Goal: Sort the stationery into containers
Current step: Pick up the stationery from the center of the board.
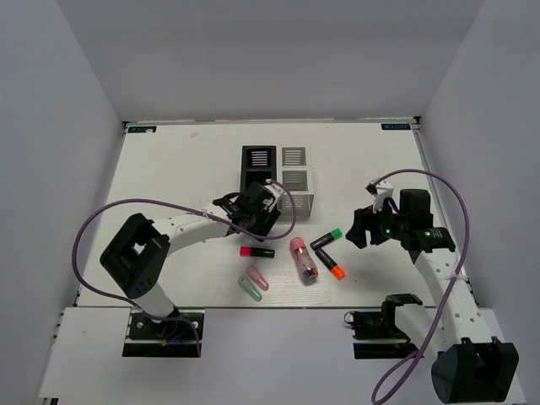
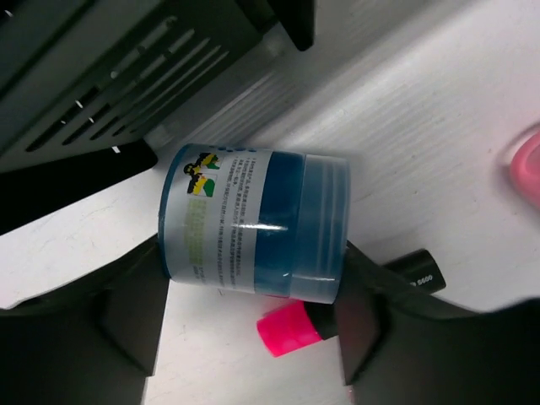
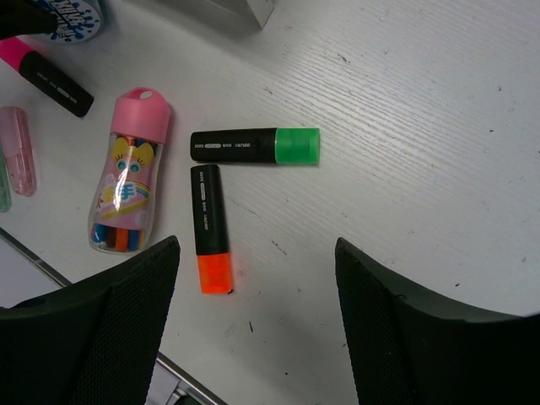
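Observation:
My left gripper (image 1: 255,216) is shut on the blue round roll (image 2: 257,222), its fingers (image 2: 126,316) pressing on the roll's two ends, just in front of the black box (image 1: 258,166). The pink-capped marker (image 1: 256,251) lies below it and shows in the left wrist view (image 2: 291,329). The white box (image 1: 297,181) stands beside the black one. My right gripper (image 1: 355,229) is open and empty above the table, right of the green-capped marker (image 3: 255,145) and the orange-capped marker (image 3: 211,228). The pink clear tube (image 3: 128,181) lies left of them.
A pink capsule (image 1: 258,278) and a green capsule (image 1: 250,288) lie near the table's front edge. The black box's slotted wall (image 2: 110,59) is close behind the roll. Purple cables loop beside both arms.

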`<control>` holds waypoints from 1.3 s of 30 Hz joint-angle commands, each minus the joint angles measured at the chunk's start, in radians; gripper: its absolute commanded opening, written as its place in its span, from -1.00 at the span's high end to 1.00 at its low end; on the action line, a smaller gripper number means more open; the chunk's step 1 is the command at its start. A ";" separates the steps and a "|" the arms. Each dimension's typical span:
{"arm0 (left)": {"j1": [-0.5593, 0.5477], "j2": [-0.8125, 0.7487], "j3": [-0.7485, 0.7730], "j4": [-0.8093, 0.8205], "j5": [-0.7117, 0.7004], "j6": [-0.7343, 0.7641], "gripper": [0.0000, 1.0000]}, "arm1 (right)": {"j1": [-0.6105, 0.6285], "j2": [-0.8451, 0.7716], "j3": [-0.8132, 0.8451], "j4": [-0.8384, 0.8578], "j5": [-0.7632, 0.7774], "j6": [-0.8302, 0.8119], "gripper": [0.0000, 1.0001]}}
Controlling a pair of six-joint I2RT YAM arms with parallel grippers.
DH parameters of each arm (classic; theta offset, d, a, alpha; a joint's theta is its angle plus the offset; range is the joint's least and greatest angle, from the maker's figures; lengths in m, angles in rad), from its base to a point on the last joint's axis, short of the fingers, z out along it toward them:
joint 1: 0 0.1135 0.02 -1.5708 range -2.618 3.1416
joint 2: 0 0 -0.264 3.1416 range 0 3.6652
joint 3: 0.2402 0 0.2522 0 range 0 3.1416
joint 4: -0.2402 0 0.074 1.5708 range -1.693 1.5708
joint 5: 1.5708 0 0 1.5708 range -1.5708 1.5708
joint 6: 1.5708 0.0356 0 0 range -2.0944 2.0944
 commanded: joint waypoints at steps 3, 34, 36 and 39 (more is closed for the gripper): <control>0.006 -0.060 -0.038 0.034 0.099 -0.056 0.86 | 0.001 0.000 0.035 -0.003 -0.058 -0.023 -0.24; 0.049 -0.087 0.433 -0.081 0.389 -0.960 1.00 | 0.301 0.354 0.485 0.135 -0.270 -0.090 -0.75; 0.050 -0.080 0.456 -0.093 0.389 -0.966 1.00 | 0.326 0.371 0.485 0.125 -0.229 -0.107 -0.77; 0.049 -0.071 0.483 -0.102 0.394 -0.971 1.00 | 0.356 0.396 0.496 0.091 -0.169 -0.129 -0.77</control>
